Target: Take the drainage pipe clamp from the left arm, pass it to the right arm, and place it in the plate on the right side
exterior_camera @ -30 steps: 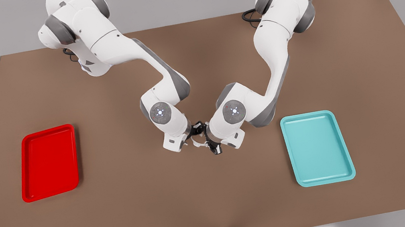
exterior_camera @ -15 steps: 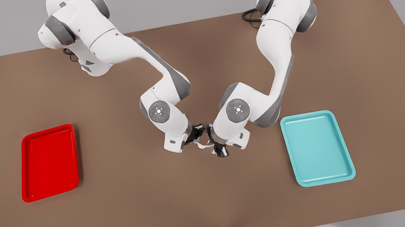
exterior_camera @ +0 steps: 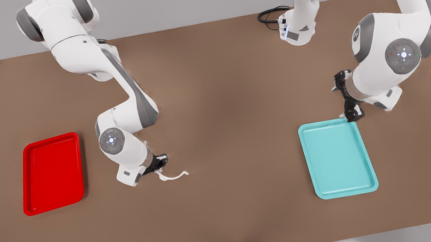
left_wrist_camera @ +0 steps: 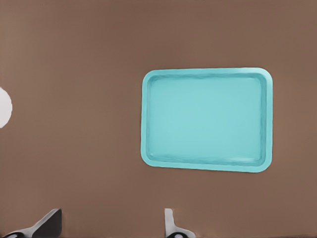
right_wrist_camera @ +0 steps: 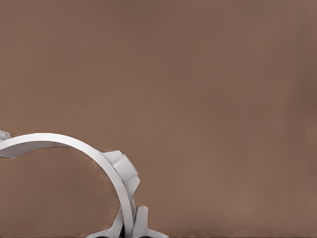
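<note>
- the drainage pipe clamp (exterior_camera: pixel 173 176) hangs pinched by one end in the right gripper (exterior_camera: pixel 158 165), near the plate (exterior_camera: pixel 52 173) but not over it.
- the thin end hold looks likely to twist or slip in transit.
- the left gripper (exterior_camera: pixel 346 96) waits spread wide, empty, farther from the plate, at the teal tray (exterior_camera: pixel 337 158).

Two trays lie on one brown table (exterior_camera: pixel 229 205): one red plate (exterior_camera: pixel 52 173) and one teal tray (exterior_camera: pixel 337 158). One white drainage pipe clamp (exterior_camera: pixel 172 176) (a thin arc) sits between closed fingers (right_wrist_camera: pixel 141 223). Two arms.
</note>
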You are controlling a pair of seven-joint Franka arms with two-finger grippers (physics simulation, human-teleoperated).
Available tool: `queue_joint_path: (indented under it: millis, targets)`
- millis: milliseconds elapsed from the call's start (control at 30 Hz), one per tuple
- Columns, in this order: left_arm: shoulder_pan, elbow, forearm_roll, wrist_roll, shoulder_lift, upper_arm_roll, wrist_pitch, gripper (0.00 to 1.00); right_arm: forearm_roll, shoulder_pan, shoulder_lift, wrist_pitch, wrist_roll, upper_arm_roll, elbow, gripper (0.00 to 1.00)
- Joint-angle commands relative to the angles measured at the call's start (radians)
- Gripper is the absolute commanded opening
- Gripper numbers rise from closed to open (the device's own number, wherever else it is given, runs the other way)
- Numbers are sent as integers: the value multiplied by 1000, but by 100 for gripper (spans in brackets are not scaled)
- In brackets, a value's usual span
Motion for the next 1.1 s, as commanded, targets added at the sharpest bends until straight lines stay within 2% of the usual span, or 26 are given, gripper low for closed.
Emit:
queue_joint_path:
  millis: [0, 33, 100, 200, 233, 333, 500, 667, 700, 733, 867, 900, 967, 1067]
  targets:
    - [-18, -41, 0, 1507, -30, 17, -91, 100, -93, -83, -35, -99, -387, 0, -41, 21]
    - [-23, 49, -4, 1507, 8, 2, -117, 100, -98, -143, -67, -101, -453, -2, -71, 21]
    - [-20, 126, -48, 1509, 106, 4, -234, 100, -164, -273, -91, -188, -564, -5, -73, 21]
    - [-27, 258, -4, 1510, 111, -4, -220, 100, -227, -402, -68, -162, -593, -3, -103, 21]
    - [-26, 258, 44, 1510, 112, 0, -258, 100, -237, -416, -56, -156, -593, -3, -102, 21]
    - [-12, 259, 20, 1509, 118, 4, -263, 100, -348, -496, -21, -124, -610, -3, -82, 21]
    - [-11, 258, 18, 1501, 118, 4, -269, 100, -363, -597, 13, -72, -762, -3, -94, 21]
    - [-14, 258, 18, 1506, 118, 4, -271, 100, -359, -617, 13, -110, -769, -2, -111, 21]
    - [-12, 258, 18, 1507, 118, 4, -271, 100, -354, -619, 14, -112, -769, -2, -111, 68]
    - [-14, 258, 18, 1507, 118, 4, -271, 100, -348, -619, 16, -112, -769, -2, -110, 100]
    - [-14, 258, 20, 1509, 118, 2, -272, 100, -346, -616, 19, -110, -766, 0, -97, 100]
    - [-15, 258, 20, 1509, 118, 2, -272, 100, -346, -602, 19, -128, -728, 6, -65, 100]
    - [-15, 259, 20, 1509, 118, 2, -271, 100, -345, -522, 37, -248, -699, 7, 105, 100]
    - [-15, 259, 20, 1509, 118, 2, -272, 100, -317, -464, 56, -312, -699, 9, 206, 100]
